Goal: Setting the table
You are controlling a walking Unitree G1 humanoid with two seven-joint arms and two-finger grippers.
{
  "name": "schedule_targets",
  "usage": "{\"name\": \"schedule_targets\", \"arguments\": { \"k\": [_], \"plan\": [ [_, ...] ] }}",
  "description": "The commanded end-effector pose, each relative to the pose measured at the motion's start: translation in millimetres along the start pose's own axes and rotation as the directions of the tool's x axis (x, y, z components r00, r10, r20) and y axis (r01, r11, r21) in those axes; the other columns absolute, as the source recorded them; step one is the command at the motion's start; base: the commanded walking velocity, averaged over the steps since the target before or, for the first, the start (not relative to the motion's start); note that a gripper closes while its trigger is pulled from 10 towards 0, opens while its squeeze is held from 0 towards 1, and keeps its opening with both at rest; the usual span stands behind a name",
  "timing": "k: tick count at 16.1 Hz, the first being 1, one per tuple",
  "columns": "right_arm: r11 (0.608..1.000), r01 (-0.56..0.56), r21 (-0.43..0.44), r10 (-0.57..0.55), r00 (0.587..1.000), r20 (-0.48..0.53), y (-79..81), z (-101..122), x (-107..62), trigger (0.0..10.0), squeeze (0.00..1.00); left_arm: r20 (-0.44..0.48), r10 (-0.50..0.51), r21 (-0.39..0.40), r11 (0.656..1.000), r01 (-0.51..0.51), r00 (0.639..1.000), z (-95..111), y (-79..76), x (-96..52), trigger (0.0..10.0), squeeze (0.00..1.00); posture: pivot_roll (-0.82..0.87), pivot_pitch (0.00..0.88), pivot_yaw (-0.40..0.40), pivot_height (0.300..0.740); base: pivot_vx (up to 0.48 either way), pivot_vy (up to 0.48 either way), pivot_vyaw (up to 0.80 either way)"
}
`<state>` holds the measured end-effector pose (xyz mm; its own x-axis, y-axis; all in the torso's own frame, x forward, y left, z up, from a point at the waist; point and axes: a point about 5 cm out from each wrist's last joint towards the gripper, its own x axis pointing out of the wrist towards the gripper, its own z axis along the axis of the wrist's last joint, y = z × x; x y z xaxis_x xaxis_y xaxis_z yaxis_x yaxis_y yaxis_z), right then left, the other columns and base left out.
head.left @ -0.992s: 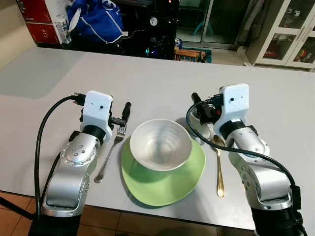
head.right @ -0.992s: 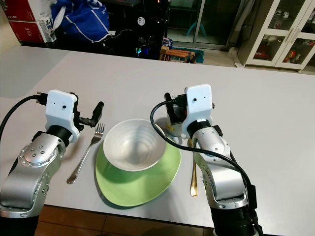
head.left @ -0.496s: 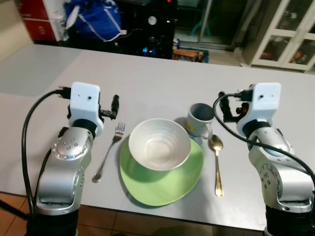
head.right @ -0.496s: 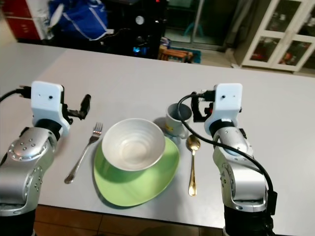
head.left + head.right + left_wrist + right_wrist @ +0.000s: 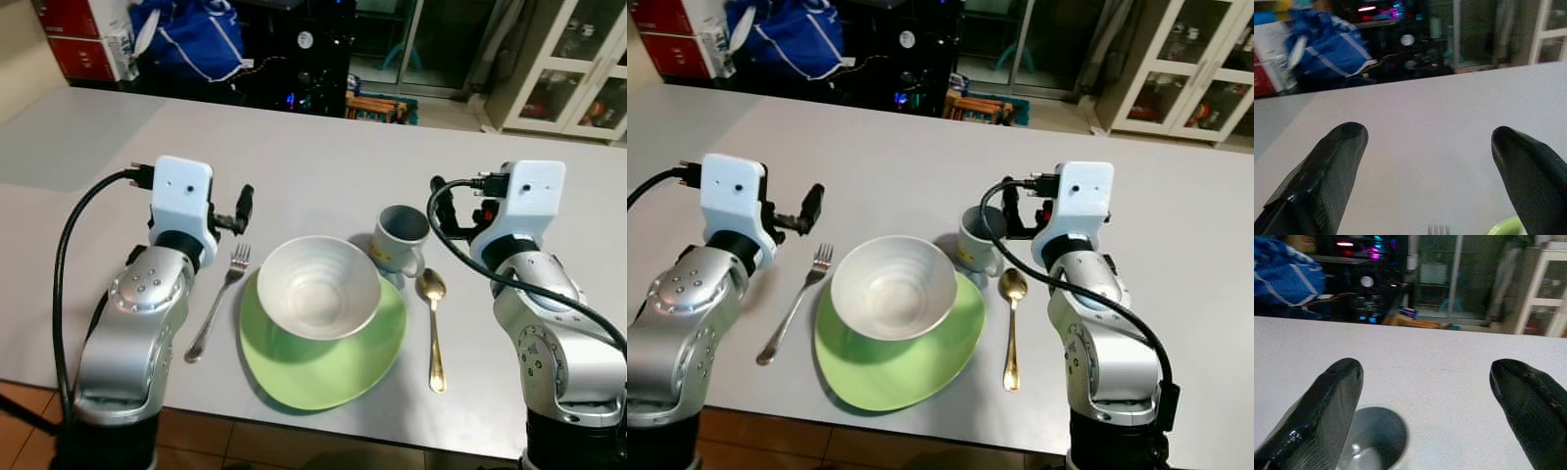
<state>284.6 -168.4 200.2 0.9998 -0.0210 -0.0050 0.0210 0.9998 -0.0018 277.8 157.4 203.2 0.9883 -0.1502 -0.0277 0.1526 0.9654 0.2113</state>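
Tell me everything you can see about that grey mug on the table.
The mug is grey-blue and glossy, looks ceramic, with a yellow mark on its side. It stands upright on the table, appears empty, just behind the green plate and beside the gold spoon. Nothing grips it.

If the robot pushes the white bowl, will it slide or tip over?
The bowl would probably slide: it looks smooth and glazed and sits on a glossy green plate. It seems unlikely to tip, being wide and low. It sits toward the plate's far edge, so a push that way might slip it off, and it looks like ceramic that could chip.
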Motion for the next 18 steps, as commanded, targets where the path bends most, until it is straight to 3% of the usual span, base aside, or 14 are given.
{"name": "schedule_targets", "arguments": {
  "k": [1,2,3,7,9,15,18],
  "plan": [
    [0.999,0.043,-0.026,-0.043,0.999,-0.011,-2.4,-0.7,2.3,10.0,0.83,0.033,-0.012,0.047,0.999,0.011,0.999,3.9,-3.1,-3.2,10.0,1.00,0.06,0.000,-0.025,0.740,0.000,0.000,0.00],
    [0.990,0.089,-0.107,-0.087,0.996,0.021,-1.0,2.2,4.5,10.0,0.00,0.054,0.020,0.089,0.996,-0.025,0.998,4.0,-1.4,-2.5,10.0,0.95,0.05,0.000,-0.022,0.740,0.000,0.000,0.00],
    [0.993,0.085,-0.084,-0.080,0.995,0.057,3.2,5.5,5.9,10.0,0.00,0.083,0.051,0.103,0.993,-0.060,0.995,8.2,-0.4,1.2,10.0,0.00,0.04,0.000,-0.023,0.740,0.000,0.000,0.00],
    [0.997,0.029,-0.069,-0.026,0.998,0.055,6.7,1.4,0.8,10.0,0.00,0.100,0.063,0.099,0.992,-0.073,0.993,7.6,-2.2,-0.2,10.0,0.00,0.05,0.000,-0.022,0.740,0.000,0.000,0.00],
    [1.000,-0.007,0.027,0.006,0.999,0.034,8.5,2.5,-1.7,10.0,0.00,0.071,0.060,0.063,0.996,-0.064,0.996,4.8,0.6,-0.5,10.0,0.00,0.04,0.000,-0.020,0.740,0.000,0.000,0.00],
    [1.000,-0.008,0.010,0.007,0.994,0.113,14.0,5.6,-3.9,10.0,0.00,0.088,0.009,0.044,0.999,-0.013,0.996,6.7,-7.7,-2.8,10.0,0.00,0.05,0.000,-0.015,0.740,0.000,0.000,0.00],
    [0.999,-0.019,0.043,0.016,0.998,0.061,14.8,2.6,-3.1,10.0,0.00,0.069,0.015,0.037,0.999,-0.017,0.998,1.7,-9.7,0.2,10.0,0.00,0.04,0.000,-0.013,0.740,0.000,0.000,0.00]
  ]
}}
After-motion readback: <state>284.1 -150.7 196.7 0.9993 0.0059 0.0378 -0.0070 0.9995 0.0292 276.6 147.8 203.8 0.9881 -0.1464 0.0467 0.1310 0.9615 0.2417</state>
